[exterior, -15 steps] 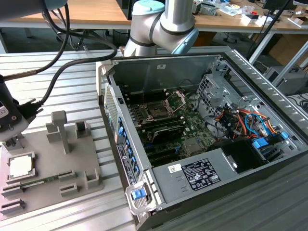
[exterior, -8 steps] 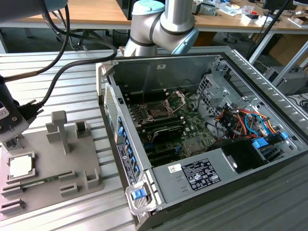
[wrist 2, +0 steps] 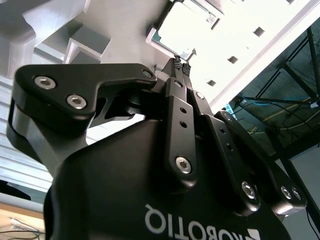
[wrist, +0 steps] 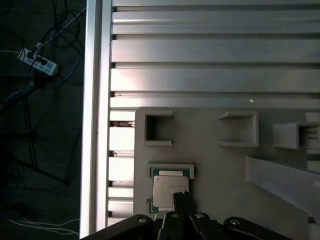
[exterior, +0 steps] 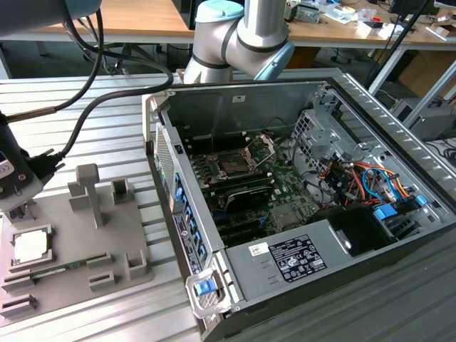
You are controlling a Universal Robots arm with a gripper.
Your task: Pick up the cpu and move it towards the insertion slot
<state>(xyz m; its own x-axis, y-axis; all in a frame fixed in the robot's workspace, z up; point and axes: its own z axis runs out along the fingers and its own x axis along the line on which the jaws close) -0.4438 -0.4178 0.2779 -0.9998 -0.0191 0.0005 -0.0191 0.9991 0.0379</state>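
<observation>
Black gripper [wrist 2: 181, 64] fingertips are pressed together with nothing between them. Right beneath the tips, the cpu [wrist: 167, 192] lies flat in its recess of the grey tray [wrist: 210, 165]. Well away from the gripper, the insertion slot [exterior: 234, 165] sits inside the open computer case [exterior: 370, 121].

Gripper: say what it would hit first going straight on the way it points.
Most likely the chip in the grey tray; the shut gripper points at its edge, though the gap is unclear.

a robotics lab: open computer case [exterior: 235, 107] on slotted aluminium bench [exterior: 121, 153], cluttered wooden desks [exterior: 142, 21] behind
</observation>
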